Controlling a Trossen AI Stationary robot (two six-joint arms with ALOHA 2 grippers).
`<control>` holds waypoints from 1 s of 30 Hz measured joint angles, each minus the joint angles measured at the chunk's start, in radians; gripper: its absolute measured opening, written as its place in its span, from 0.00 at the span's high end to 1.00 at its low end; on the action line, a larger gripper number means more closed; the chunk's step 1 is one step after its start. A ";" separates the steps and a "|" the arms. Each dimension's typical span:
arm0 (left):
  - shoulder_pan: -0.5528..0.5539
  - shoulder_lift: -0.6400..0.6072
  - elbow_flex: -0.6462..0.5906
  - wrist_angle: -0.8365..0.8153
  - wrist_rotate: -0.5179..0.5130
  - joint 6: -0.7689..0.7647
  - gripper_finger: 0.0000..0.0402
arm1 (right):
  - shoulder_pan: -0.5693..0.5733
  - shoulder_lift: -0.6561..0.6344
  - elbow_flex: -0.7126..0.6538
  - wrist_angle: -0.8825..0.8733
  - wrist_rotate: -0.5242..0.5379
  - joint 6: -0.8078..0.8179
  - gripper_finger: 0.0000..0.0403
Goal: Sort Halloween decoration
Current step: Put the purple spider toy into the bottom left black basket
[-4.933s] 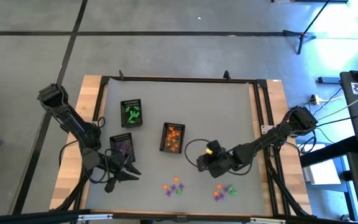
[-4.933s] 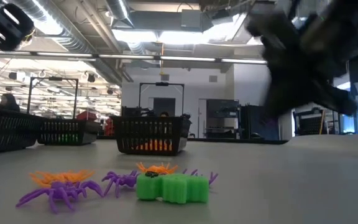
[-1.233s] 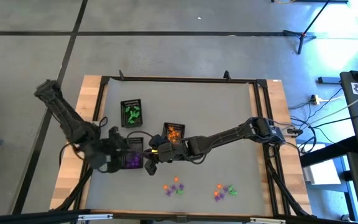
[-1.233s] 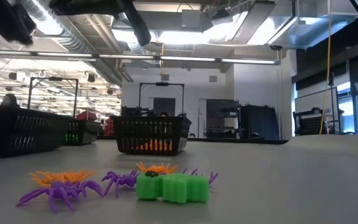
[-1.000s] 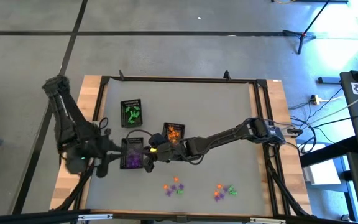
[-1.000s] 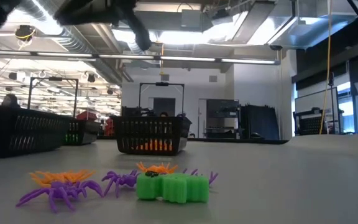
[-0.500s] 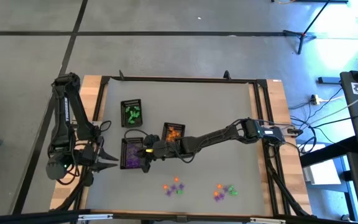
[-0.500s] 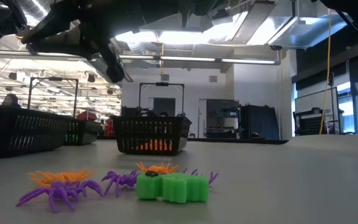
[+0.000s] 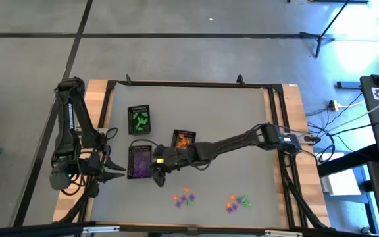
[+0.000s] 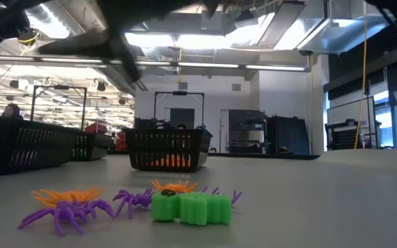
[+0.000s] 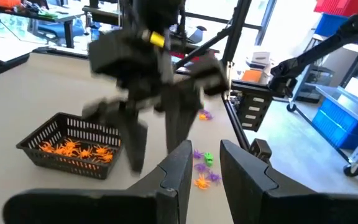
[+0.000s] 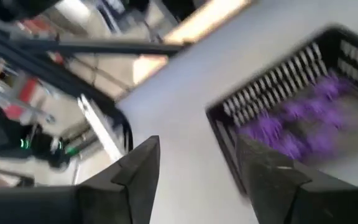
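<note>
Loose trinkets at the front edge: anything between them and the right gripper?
Nothing visible. The right gripper hangs open by the purple tray; bare table separates it from the loose trinkets. The left gripper waits at the left edge.

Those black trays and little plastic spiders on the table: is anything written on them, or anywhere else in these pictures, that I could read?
None readable: no text shows on the black trays or the plastic spiders.
Yellow band on the right arm: no readable text.
Signs in the room beyond the table: too small and blurred to read.

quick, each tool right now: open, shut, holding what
left tool: fingers apart, empty
right tool: open, empty, beside the purple tray
</note>
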State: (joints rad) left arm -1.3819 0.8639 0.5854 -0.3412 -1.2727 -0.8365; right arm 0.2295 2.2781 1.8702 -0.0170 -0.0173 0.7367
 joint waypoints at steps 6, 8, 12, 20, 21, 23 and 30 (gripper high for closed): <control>0.026 0.015 -0.036 0.005 0.013 -0.140 0.81 | 0.079 -0.168 0.002 -0.481 0.125 0.029 0.55; 0.055 0.030 -0.070 0.005 0.015 -0.225 0.81 | 0.125 -0.224 0.002 -0.619 0.194 0.074 0.56; 0.099 0.042 -0.135 0.042 0.063 -0.326 0.81 | 0.238 -0.308 0.003 -0.867 0.367 0.215 0.58; 0.207 0.112 -0.158 0.539 0.269 0.124 0.81 | 0.431 -0.328 0.001 -1.279 0.318 0.660 0.59; 0.223 0.131 -0.158 0.632 0.324 0.218 0.81 | 0.450 -0.326 0.001 -1.300 0.302 0.690 0.59; 0.246 0.164 -0.158 0.784 0.444 0.392 0.81 | 0.488 -0.323 0.001 -1.309 0.279 0.728 0.59; 0.284 0.259 -0.158 1.073 0.617 0.689 0.81 | 0.609 -0.310 0.000 -1.311 0.278 0.890 0.59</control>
State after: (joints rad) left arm -1.0977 1.1227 0.4271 0.7321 -0.6552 -0.1477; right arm 0.8386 1.9680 1.8706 -1.3278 0.2604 1.6266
